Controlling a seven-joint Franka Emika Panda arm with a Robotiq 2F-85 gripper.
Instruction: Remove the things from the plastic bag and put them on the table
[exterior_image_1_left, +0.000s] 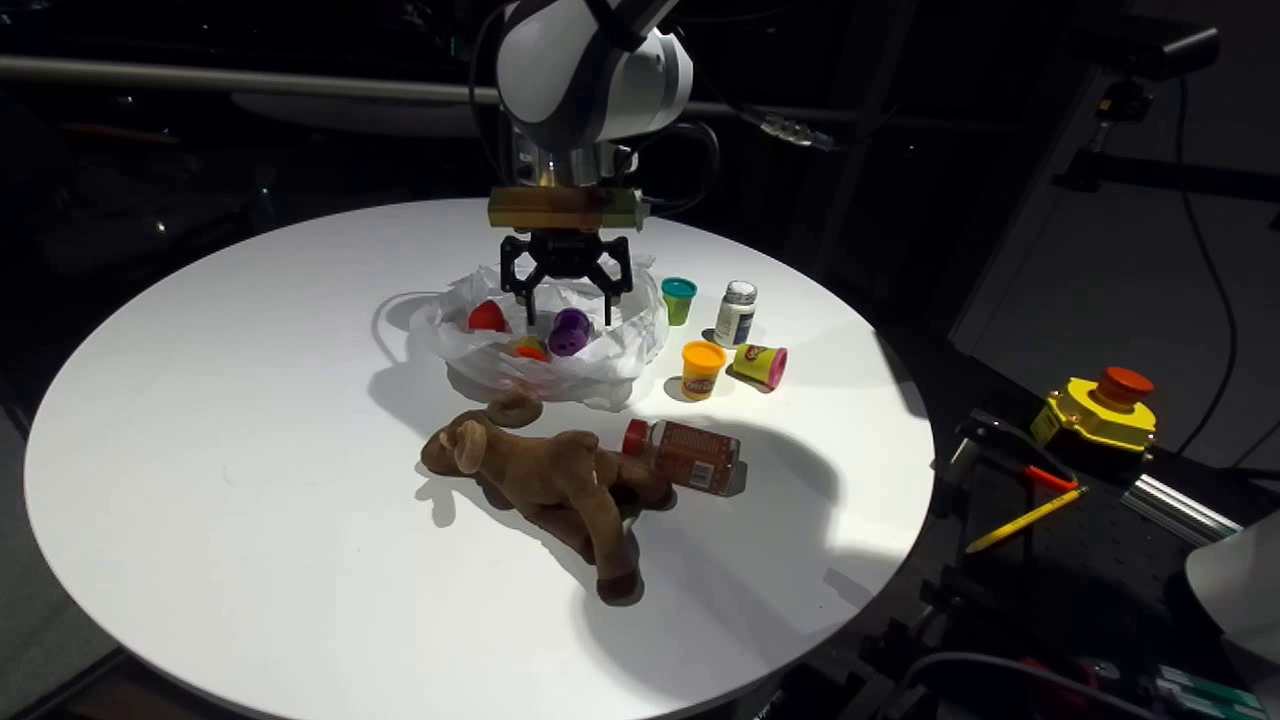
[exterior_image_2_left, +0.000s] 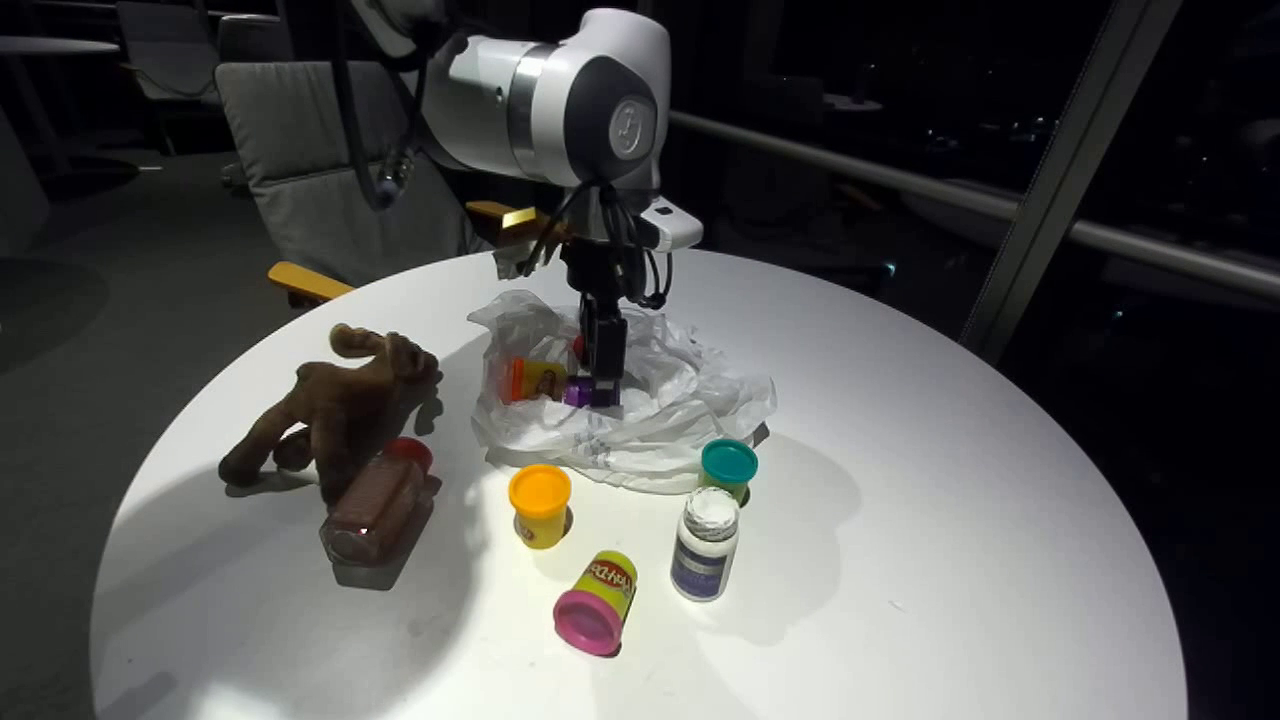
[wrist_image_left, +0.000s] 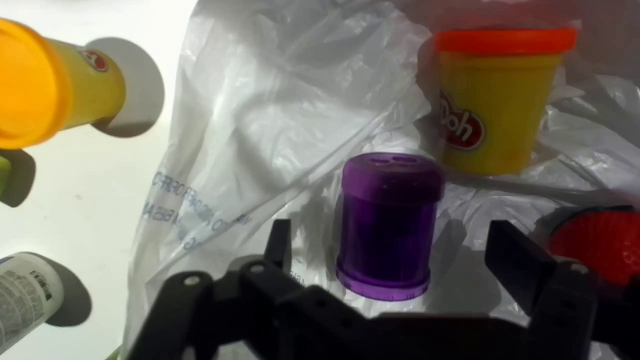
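The plastic bag (exterior_image_1_left: 600, 375) lies spread and crumpled on the white table (exterior_image_1_left: 250, 520). Inside it, in the wrist view, are a purple container (wrist_image_left: 390, 230), a yellow tub with an orange-red lid (wrist_image_left: 495, 110) and a red thing (wrist_image_left: 595, 245) cut off by the frame edge. My gripper (wrist_image_left: 390, 240) is open above the bag, its fingers on either side of the purple container with a gap at both sides. Out on the table lie a brown plush animal (exterior_image_1_left: 545, 470) and a red-capped jar (exterior_image_1_left: 697, 457). An orange-lidded tub (exterior_image_2_left: 540, 505) stands beside the bag.
Close to the bag's side are a teal-lidded tub (exterior_image_2_left: 729, 465), a white bottle (exterior_image_2_left: 705, 550) and a tipped yellow tub with a pink lid (exterior_image_2_left: 597, 605). A chair (exterior_image_2_left: 310, 170) stands beyond the table edge. A yellow box with a red button (exterior_image_1_left: 1100, 410) sits off the table.
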